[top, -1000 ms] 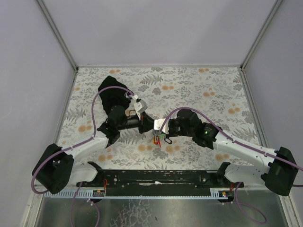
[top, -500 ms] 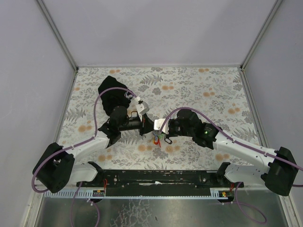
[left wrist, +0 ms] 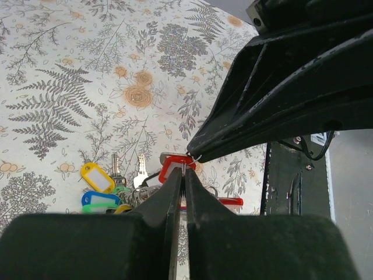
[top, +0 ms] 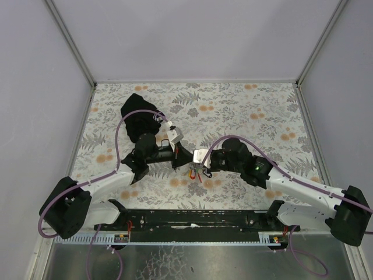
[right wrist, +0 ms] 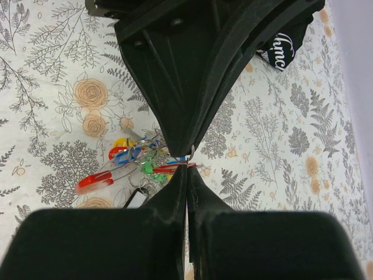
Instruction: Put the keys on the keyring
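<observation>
The keys hang in a bunch above the flowered cloth between my two grippers. The left wrist view shows their yellow tag, blue tag and red tag. The right wrist view shows the bunch with red tags. A thin wire keyring is pinched where both grippers meet tip to tip. My left gripper is shut on it. My right gripper is shut on it from the other side.
A black cloth pouch with a white logo lies behind the left arm; it also shows in the right wrist view. Grey walls stand on three sides of the flowered cloth.
Both grippers stay shut tip to tip over the keys. The left wrist has shifted slightly right and nearer; the right forearm has swung a little nearer.
</observation>
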You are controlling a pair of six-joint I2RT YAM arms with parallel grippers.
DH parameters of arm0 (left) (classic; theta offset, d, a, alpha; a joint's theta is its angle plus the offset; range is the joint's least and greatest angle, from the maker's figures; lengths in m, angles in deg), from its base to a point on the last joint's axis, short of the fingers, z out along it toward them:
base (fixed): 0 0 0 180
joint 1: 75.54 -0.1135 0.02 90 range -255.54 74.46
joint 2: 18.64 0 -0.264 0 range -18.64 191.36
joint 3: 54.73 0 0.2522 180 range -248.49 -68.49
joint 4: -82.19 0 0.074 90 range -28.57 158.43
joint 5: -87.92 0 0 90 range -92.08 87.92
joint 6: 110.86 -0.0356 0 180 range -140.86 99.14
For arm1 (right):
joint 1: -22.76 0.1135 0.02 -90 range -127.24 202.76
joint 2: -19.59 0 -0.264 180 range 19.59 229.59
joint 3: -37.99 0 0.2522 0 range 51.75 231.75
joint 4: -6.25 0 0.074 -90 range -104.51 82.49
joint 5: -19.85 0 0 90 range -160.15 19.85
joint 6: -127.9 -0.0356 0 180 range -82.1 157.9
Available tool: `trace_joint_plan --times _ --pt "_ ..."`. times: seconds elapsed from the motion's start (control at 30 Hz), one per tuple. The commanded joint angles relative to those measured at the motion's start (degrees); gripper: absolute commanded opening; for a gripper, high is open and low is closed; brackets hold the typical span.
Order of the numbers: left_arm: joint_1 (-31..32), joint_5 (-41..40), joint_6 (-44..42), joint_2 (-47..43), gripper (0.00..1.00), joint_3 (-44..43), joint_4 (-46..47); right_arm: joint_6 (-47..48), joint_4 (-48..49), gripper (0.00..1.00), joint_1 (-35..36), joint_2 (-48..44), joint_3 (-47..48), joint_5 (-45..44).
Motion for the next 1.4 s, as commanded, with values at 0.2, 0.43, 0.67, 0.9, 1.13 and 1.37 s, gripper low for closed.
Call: trace_joint_plan --times 0.2,0.43,0.67,0.9,1.13,1.37 --pt "-0.2 -5.3 5.2 -2.5 0.00 4.1 14.2 -4.6 6.2 0.00 0.5 -1.9 -5.5 -0.2" --pt "-0.2 -7.9 8.4 -1.4 0.00 5.8 20.9 -5.5 8.4 0.00 0.8 -1.9 -7.1 0.1" --pt "-0.2 -8.5 12.8 1.2 0.00 6.8 29.4 -6.0 8.8 0.00 0.9 -1.0 -7.6 0.8" --pt "-0.2 -8.1 14.3 1.6 0.00 7.3 33.0 -5.8 9.3 0.00 0.9 0.6 -7.5 0.4" --pt "-0.2 -9.0 15.8 1.2 0.00 8.8 36.9 -6.0 9.7 0.00 0.9 1.6 -7.4 1.5" --pt "-0.2 -9.8 14.1 1.1 0.00 8.8 35.1 -7.6 11.3 0.00 0.9 1.6 -7.5 -4.1"
